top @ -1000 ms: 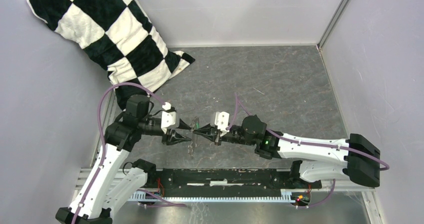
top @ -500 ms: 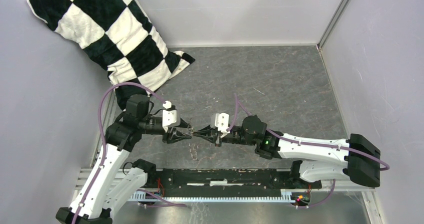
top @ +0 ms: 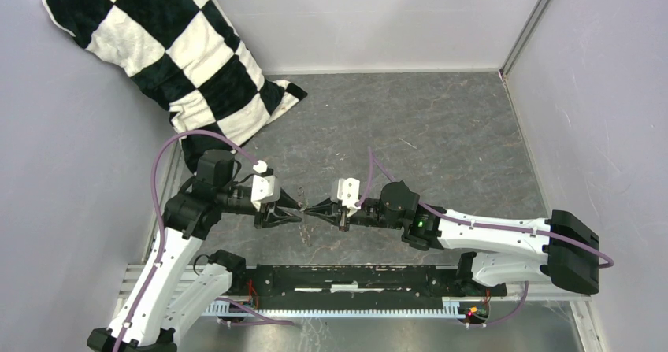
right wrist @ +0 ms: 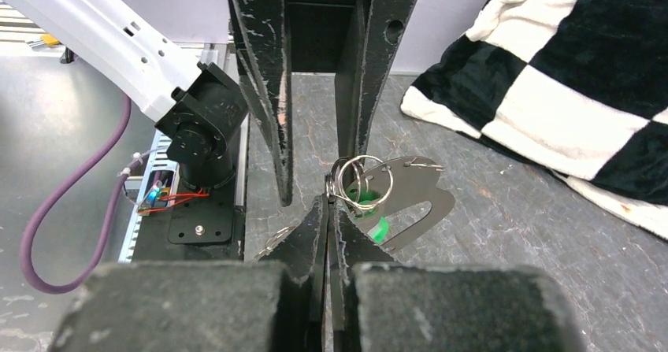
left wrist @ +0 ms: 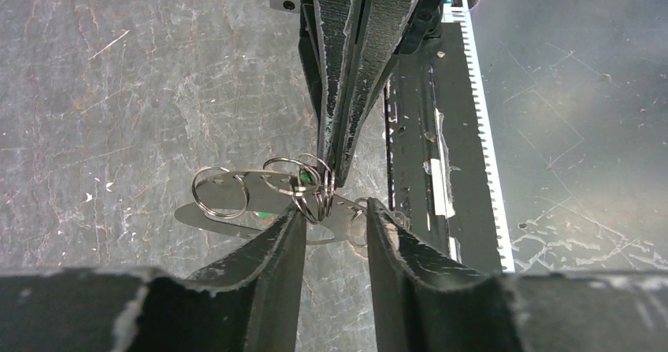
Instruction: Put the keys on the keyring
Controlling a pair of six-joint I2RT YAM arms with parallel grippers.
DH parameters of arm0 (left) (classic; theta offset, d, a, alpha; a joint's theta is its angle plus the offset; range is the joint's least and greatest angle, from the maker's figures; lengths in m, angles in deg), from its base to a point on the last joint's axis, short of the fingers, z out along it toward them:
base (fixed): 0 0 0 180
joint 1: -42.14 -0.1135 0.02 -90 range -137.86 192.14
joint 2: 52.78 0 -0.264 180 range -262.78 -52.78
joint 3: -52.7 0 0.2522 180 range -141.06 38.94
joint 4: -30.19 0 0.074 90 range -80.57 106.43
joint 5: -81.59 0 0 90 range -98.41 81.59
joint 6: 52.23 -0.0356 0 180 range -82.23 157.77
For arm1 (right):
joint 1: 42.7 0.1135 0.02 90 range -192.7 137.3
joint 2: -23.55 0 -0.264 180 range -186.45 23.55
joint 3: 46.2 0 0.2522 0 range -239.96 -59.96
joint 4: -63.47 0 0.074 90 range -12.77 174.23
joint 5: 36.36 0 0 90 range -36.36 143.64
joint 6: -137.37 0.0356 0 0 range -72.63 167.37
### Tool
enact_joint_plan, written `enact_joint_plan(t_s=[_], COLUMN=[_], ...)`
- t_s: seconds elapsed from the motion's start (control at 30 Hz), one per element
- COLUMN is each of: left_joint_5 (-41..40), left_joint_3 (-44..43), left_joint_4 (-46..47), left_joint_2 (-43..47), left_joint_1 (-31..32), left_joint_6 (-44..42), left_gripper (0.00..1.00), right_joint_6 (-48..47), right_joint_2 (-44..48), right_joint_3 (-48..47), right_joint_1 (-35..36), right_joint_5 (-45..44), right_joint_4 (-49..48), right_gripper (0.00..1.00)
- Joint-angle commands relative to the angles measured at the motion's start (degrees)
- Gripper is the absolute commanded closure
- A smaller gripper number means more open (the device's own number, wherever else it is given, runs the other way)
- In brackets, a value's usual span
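Left gripper jaws have narrowed slightly over the last second but stand apart, straddling the keyring, which the tightly closed right gripper pinches in mid-air above the surface. Threading looks under way: the green-tagged key hangs against the small rings, though I cannot tell whether it is fully on. Only the wrist views show this; the top view shows just fingertips meeting.
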Motion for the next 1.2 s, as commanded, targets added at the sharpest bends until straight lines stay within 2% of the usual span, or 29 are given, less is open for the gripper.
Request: enact_joint_plan(t_s=[0.0,0.07,0.13,0.27,0.37,0.53,0.73,0.87,1.03,1.17], left_joint_5=[2.3,2.23,1.98,0.66,-4.79,-14.38,-15.17,-11.09,-2.18,-0.82], left_joint_3=[-1.92,-1.77,-1.61,-1.49,-1.85,-2.48,-3.48,-6.96,-8.38,-8.26], left_joint_4=[-0.73,-0.7,-0.8,-0.78,-1.95,0.1,2.63,-1.68,-7.8,-11.63], left_joint_2=[0.18,0.19,0.19,0.32,0.62,2.49,5.92,5.18,4.56,2.2], left_joint_1=[0.14,0.08,0.08,0.06,0.1,0.1,0.06,0.12,0.09,0.09], left_joint_6=[-0.66,-0.97,-1.1,-0.17,-0.57,1.5,3.1,0.37,-4.39,-8.53], left_gripper=[0.63,0.67,0.66,0.45,0.34,0.36,0.36,0.36,0.37,0.4], right_joint_6=[0.49,0.62,0.8,1.06,1.02,1.15,1.28,1.2,1.33,1.15], right_joint_2=[0.48,0.37,0.28,0.36,1.11,1.61,1.56,1.56,0.94,0.68], right_joint_3=[-2.94,-3.1,-3.12,-2.73,-2.25,-1.36,-1.45,-1.53,-1.97,-2.49], right_joint_1=[0.02,-0.02,0.01,0.01,0.02,0.02,-0.04,-0.04,0.01,-0.03], right_joint_5=[-0.41,-0.24,-0.14,0.06,-0.64,-1.15,-1.12,-1.63,-1.46,-0.92], right_joint_4=[-2.61,-2.7,-2.95,-3.66,-3.84,-3.93,-4.11,-3.72,-3.89,-3.93], right_gripper=[1.0,1.0,1.0,1.0,1.0,1.0,1.0,0.99,1.0,1.0])
